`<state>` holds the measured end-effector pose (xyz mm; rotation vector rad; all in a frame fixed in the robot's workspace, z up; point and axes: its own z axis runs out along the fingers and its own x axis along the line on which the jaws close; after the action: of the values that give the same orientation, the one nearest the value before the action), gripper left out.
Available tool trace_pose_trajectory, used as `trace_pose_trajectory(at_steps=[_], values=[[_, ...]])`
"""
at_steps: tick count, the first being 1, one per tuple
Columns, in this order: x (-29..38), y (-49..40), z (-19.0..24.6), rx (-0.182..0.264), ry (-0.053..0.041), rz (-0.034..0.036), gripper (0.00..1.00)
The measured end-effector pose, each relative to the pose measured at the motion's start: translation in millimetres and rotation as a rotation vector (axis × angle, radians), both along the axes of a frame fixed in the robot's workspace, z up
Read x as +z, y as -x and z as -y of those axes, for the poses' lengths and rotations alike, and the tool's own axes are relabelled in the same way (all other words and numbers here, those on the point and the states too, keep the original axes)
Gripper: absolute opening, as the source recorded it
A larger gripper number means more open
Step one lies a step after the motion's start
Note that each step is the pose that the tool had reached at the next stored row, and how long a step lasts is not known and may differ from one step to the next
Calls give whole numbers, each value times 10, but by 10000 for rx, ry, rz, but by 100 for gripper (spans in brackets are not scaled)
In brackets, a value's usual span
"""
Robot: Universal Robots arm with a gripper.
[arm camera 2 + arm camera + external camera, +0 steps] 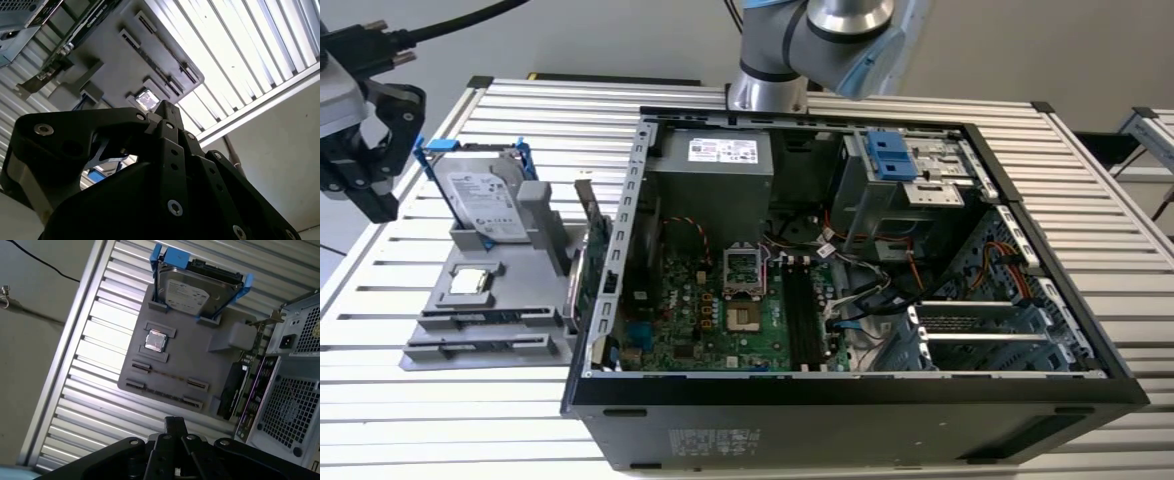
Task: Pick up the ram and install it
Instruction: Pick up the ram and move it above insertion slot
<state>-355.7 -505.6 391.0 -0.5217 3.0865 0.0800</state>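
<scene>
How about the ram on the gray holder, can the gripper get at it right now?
Probably yes. The ram stands on edge in the gray holder with nothing over it, and the gripper hangs above the table beside the holder. The hard drive sits at the holder's other end, apart.

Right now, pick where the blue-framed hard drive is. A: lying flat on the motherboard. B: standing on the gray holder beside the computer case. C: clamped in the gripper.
B: the hard drive stands on edge in the gray holder, on the exterior view's left of the computer case.
</scene>
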Motion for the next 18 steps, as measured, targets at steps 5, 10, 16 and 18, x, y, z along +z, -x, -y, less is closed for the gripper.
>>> trace_pose_trajectory(at_steps=[5,10,16,18], values=[[0,0,0,106,0,0,0],[-1,0,0,193,-1,0,0],[0,0,0,361,0,0,0],[-1,0,0,469,-1,1,0]])
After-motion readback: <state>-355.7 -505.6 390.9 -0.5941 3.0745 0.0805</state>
